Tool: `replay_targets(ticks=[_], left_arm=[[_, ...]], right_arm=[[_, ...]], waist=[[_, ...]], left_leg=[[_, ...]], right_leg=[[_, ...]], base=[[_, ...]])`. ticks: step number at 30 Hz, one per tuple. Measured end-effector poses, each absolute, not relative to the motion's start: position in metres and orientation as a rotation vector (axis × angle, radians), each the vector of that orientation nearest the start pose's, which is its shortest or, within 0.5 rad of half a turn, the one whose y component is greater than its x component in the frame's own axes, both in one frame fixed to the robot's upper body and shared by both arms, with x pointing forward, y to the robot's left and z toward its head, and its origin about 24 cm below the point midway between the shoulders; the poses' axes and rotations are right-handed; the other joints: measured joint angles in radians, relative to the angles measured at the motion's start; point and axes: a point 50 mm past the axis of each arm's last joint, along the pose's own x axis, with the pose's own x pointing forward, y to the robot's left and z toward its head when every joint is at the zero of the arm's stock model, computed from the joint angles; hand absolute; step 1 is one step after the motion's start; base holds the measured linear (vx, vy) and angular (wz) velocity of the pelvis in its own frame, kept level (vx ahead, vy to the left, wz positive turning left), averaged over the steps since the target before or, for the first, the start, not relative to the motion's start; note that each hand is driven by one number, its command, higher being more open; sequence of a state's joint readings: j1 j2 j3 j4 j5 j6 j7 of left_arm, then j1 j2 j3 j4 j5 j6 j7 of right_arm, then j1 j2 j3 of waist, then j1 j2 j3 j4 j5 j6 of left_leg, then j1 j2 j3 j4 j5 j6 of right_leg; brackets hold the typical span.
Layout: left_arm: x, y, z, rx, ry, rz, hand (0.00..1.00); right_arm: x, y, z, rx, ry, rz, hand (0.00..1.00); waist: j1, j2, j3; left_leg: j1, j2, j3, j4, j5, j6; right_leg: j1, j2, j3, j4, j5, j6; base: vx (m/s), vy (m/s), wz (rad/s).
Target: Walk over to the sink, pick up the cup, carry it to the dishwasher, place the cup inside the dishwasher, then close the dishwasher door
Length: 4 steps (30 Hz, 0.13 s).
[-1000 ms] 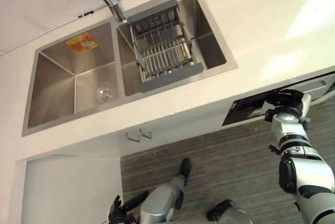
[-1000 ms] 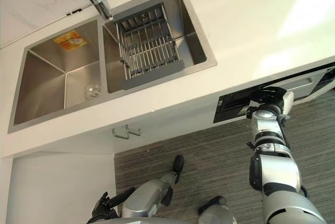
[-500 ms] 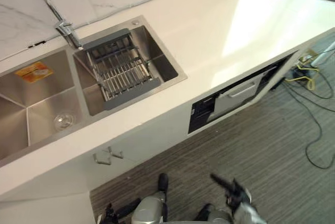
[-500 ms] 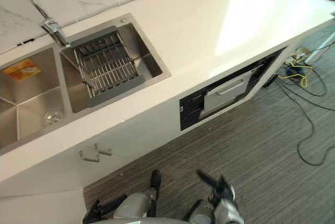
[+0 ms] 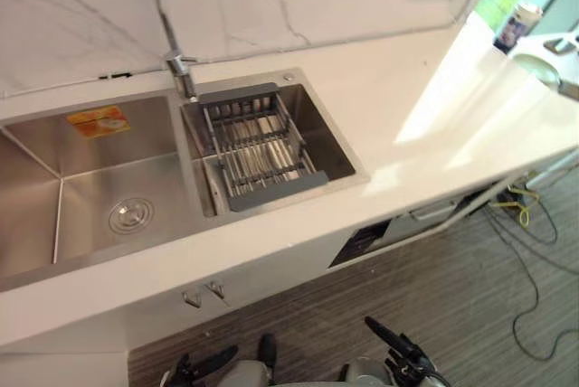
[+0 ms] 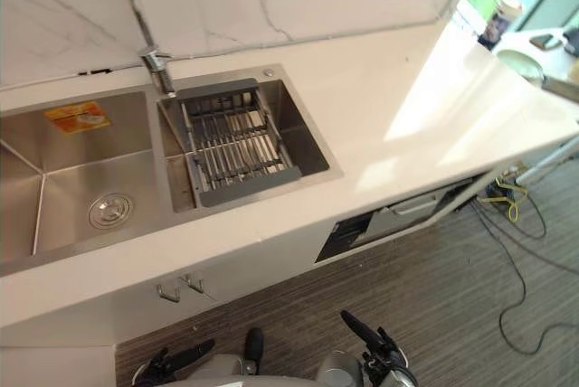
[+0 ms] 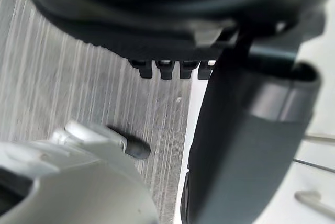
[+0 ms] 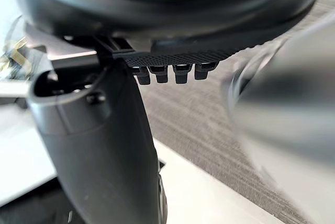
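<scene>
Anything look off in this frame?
The dishwasher door under the counter looks ajar, a dark gap at its left. Loose cables sprawl on the floor beside it. A sticker sits in the left basin.

Grey dish rack (image 5: 262, 156) near chrome tap (image 5: 181, 70); cables (image 5: 534, 251) on striped floor (image 5: 434, 287).

So the sink (image 5: 54, 143) sits in the table (image 5: 407, 89) toward the left, with the faucet (image 5: 181, 70) at its far edge between the two basins. The drain (image 5: 129, 216) is in the left basin and the rack (image 5: 258, 156) in the right one. The dishwasher (image 6: 398, 220) is under the table, right of the sink. A can (image 5: 516, 23) stands on the table, far right.
</scene>
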State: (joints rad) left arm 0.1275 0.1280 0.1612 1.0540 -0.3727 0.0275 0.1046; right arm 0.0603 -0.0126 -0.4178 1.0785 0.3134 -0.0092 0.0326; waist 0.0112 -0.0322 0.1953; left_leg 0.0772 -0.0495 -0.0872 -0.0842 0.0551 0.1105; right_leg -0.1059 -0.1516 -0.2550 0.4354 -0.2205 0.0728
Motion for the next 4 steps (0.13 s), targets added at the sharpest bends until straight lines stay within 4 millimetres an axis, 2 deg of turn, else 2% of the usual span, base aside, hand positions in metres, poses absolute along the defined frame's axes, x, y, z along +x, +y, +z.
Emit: replay_targets(ticks=[2,3,4], left_arm=[[0.0643,0.2241,-0.1640,-0.278,1.162,0.577,1.00],[0.0613,0.2240,-0.1645,-0.285,1.167,0.591,1.00],[0.0599,0.2238,-0.1647,-0.300,1.165,0.607,1.00]], right_arm=[[0.0840,-0.2002,-0.1645,0.496,1.033,-0.553,1.00],[0.0804,-0.2004,-0.1648,0.479,1.032,-0.556,1.00],[0.0771,-0.1991,-0.1650,0.473,1.031,-0.559,1.00]], waist=[[-0.002,-0.001,-0.011],[-0.003,-0.004,-0.026],[-0.007,-0.014,-0.042]], left_leg=[[0.016,-0.011,-0.009,0.001,-0.008,-0.018],[0.023,-0.019,-0.019,0.002,-0.017,-0.028],[0.030,-0.031,-0.037,0.011,-0.027,-0.038]], right_leg=[[-0.031,0.036,0.048,-0.088,0.013,-0.002],[-0.052,0.051,0.076,-0.154,0.048,-0.013],[-0.050,0.055,0.087,-0.220,0.118,-0.026]], base=[[0.23,-0.033,0.35],[0.33,-0.072,0.42],[0.30,-0.066,0.35]])
